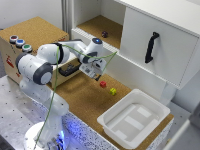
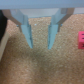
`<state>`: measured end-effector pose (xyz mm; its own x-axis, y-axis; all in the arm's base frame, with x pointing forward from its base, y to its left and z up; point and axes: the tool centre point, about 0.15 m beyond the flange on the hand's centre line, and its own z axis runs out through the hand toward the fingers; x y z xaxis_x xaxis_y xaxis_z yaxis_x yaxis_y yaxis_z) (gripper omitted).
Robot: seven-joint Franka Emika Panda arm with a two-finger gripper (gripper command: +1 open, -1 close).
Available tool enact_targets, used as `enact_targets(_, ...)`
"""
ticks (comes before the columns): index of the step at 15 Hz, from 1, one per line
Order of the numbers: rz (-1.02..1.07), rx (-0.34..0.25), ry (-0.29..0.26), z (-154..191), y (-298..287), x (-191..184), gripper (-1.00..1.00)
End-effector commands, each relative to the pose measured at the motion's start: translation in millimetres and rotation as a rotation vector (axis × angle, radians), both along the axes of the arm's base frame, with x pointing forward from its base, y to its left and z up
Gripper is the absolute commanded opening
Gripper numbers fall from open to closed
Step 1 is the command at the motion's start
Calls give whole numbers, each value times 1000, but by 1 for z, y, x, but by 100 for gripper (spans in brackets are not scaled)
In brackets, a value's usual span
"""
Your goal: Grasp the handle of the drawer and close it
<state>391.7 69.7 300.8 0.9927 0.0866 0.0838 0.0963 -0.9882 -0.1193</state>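
Gripper (image 1: 96, 74) is hanging over the cork surface (image 1: 87, 97), pointing down, just beside the tan box (image 1: 35, 32). In the wrist view the fingers (image 2: 26, 34) are standing apart with bare cork showing between them; gripper (image 2: 39, 36) is holding nothing.

Drawer (image 1: 69, 71) is sitting pulled out from the box front, mostly hidden behind the arm (image 1: 47, 60). Its black handle can be made out just below the arm.

Three round buttons (image 1: 20, 43) are sitting on the box top toward the exterior view's left.

Red block (image 1: 103, 84) and yellow block (image 1: 113, 91) are lying on the cork near the gripper, apart from each other. The red block (image 2: 80, 40) is also showing at the wrist view's edge.

White tub (image 1: 132, 120) is resting near the exterior view's right. White cabinet door (image 1: 155, 45) with long black handle (image 1: 151, 47) is standing behind it. A small dark object (image 1: 104, 34) is lying on the shelf (image 1: 100, 27).
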Motion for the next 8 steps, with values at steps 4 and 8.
enact_targets(4, -128, -19, -28, 0, 75, -14, -100)
enact_targets(8, -143, 15, -44, 2, 113, -21, -100)
